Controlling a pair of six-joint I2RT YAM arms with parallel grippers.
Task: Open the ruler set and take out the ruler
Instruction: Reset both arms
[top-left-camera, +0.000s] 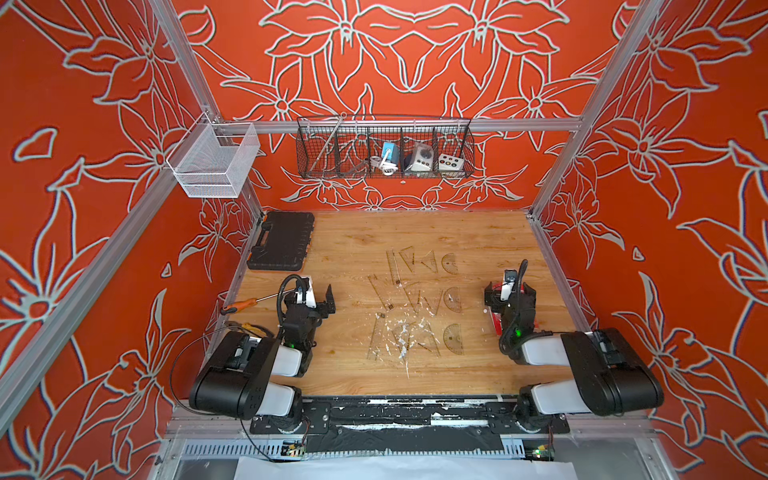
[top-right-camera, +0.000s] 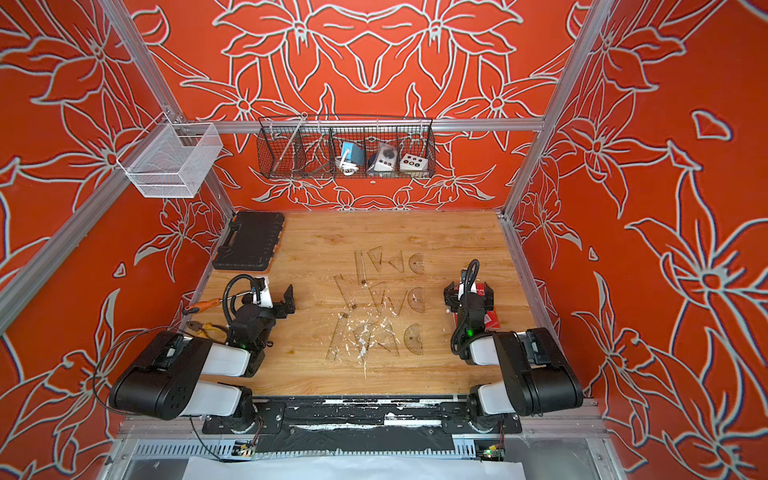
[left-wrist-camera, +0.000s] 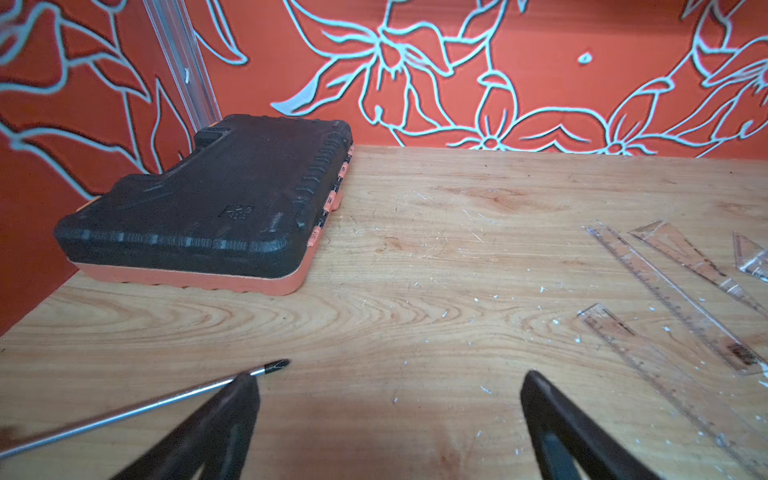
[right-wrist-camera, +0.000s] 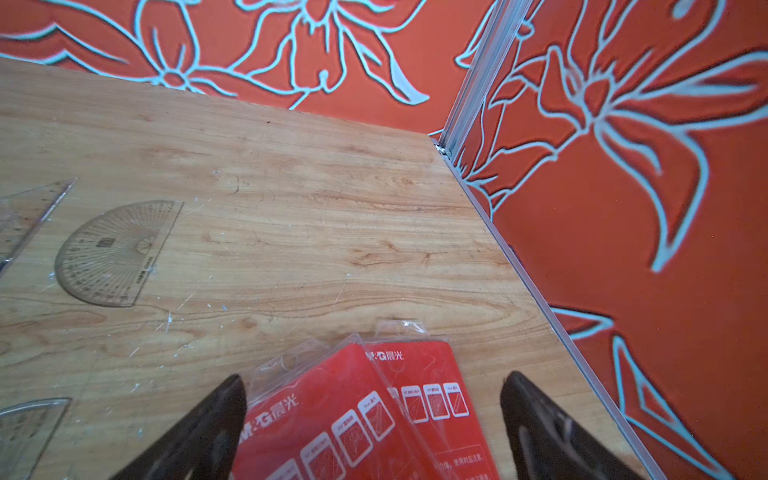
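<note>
Right tool hangs, jaws spread, above red ruler sets; left tool likewise spread over table.

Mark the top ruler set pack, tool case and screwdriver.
top ruler set pack (right-wrist-camera: 324, 415): right wrist view, red face.
tool case (top-left-camera: 282, 241): in a top view, lid centre.
screwdriver (top-left-camera: 239, 306): in a top view, orange handle.

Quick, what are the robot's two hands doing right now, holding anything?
Left hand: open, holding nothing.
Right hand: open above the red ruler packs, not clamped on them.
</note>
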